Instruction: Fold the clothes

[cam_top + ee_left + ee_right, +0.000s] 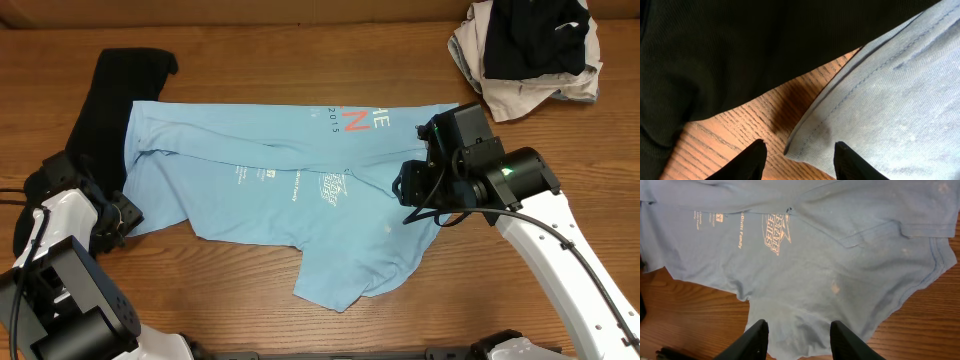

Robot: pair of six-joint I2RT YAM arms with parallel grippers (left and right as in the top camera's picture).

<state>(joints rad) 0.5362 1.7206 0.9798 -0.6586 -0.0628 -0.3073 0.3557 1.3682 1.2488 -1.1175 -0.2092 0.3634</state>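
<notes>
The T-shirt (pixel 260 205) is soft, matt knit cloth with stitched hems; the black garment (pixel 110 100) at ten o'clock is matt, finely ribbed cloth. The table (pixel 300 50) is smooth, grained wood with faint sheen.

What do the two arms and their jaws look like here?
Both arms have white links with black joints. The right arm shows a small green light and a black cable running along it. The left arm bends at a blocky black elbow. The jaws are black and tapered.

Three views, one T-shirt (pixel 280 190) shared.
Overhead looks straight down; wrist cameras sit close, seemingly at its left and right ends.
</notes>
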